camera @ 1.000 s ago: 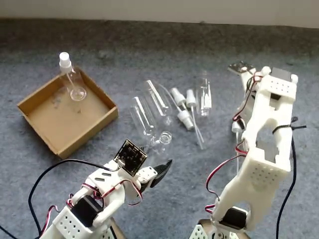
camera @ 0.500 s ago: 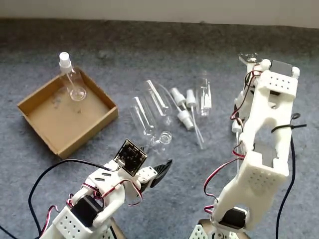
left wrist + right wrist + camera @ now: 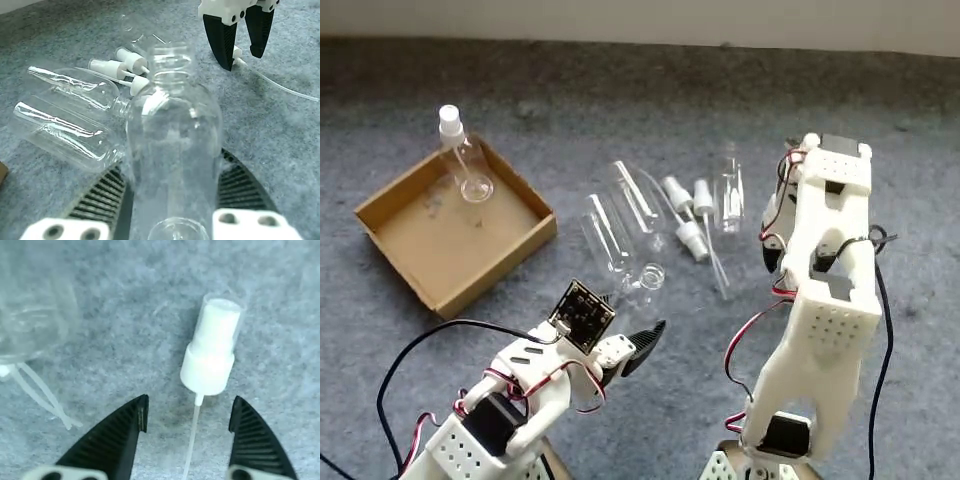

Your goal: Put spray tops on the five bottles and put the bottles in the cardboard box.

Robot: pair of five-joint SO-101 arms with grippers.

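Left gripper (image 3: 172, 167) clamped open-necked bottle (image 3: 172, 115) near carpet's (image 3: 620, 90) front edge, neck offered for capping. Right gripper (image 3: 189, 402), jaws wide, straddled spray top (image 3: 210, 360) right of centre, poised to pinch. Cardboard box (image 3: 380, 215) at left edge.

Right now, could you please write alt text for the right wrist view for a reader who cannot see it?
The open right hand hovers over grey carpet, its two black fingers either side of a white spray top whose thin dip tube runs back between them. Part of a clear bottle lies nearby, with thin tubes beside it.
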